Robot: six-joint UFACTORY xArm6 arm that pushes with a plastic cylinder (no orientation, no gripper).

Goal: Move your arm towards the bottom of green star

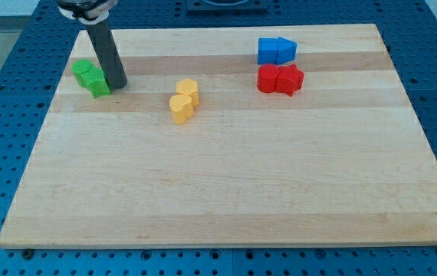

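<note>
Two green blocks sit close together at the board's upper left: one (84, 70) higher and to the left, the other (97, 83) lower and to the right. The lower one is the star. My dark rod comes down from the view's top, and my tip (117, 85) rests on the board against the right side of the lower green block.
Two yellow blocks (183, 100) stand right of my tip, near the board's upper middle. Two blue blocks (277, 50) and two red blocks (280, 79) sit at the upper right. The wooden board (226, 192) lies on a blue perforated table.
</note>
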